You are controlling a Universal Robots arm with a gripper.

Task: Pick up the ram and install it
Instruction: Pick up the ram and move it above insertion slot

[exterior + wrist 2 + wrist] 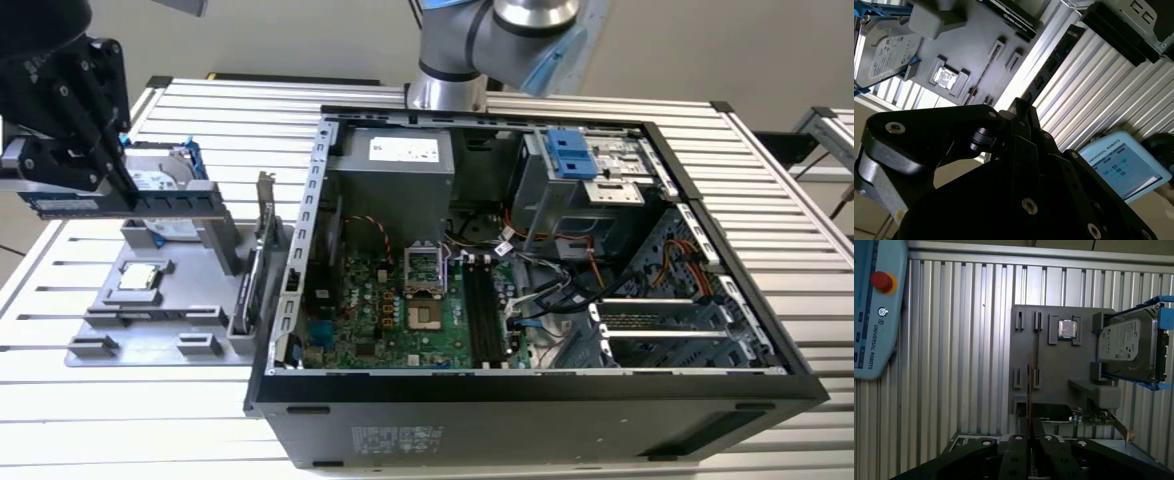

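- The tool point(123, 188) is clamped on the ram point(174, 199), holding it lengthwise above the grey holder point(174, 300), well apart from the open case point(534, 390).
- Pinched by its broad faces, it could pivot, then meet the black slots point(483, 315) skewed and jam.

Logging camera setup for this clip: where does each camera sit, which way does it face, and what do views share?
Exterior view: off the arm, high, looking down on the open computer case and slatted table; the arm and gripper show.
First wrist view: behind the gripper, looking along the held ram to the grey parts holder.
Second wrist view: beside the gripper's linkage, looking obliquely at that holder.
Shared: all three show the ram, holder and hard drive.
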